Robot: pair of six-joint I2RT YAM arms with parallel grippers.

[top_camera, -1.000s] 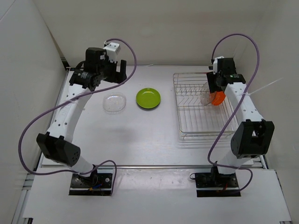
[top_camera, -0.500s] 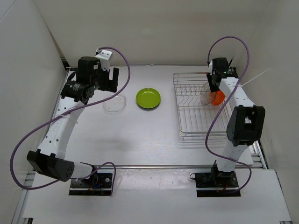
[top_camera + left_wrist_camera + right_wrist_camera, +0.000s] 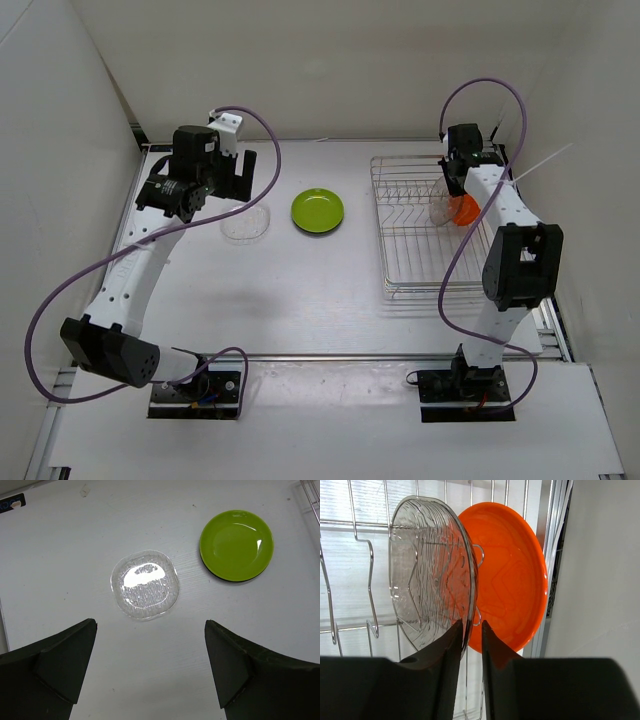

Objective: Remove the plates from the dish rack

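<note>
- While the left tool is hanging over the counter with its two fingers spread wide and nothing between them, the right tool is reaching into the far right corner of the dish rack.
- The right tool's fingers are sitting almost together, straddling the nearest rim of the clear plate. That rim is running down into the narrow gap, so the tool is closing on this plate.
- The clear plate is standing on edge among the rack's upright prongs. The orange plate is standing on edge just behind it, next to the rack's side rail.
- One finger of the right tool is sitting between these two plates; whether the plates are touching each other I cannot tell.
- Well left of the rack, the lime green plate is lying flat on the counter.
- The second clear plate is lying flat just beside the green one, farther left, with bare counter showing between them.
- A dark edge is showing along one side of the lime green plate in the left wrist view; whether it is another plate underneath or a shadow I cannot tell.
- The left tool is hovering near the second clear plate and is touching neither plate on the counter.
</note>
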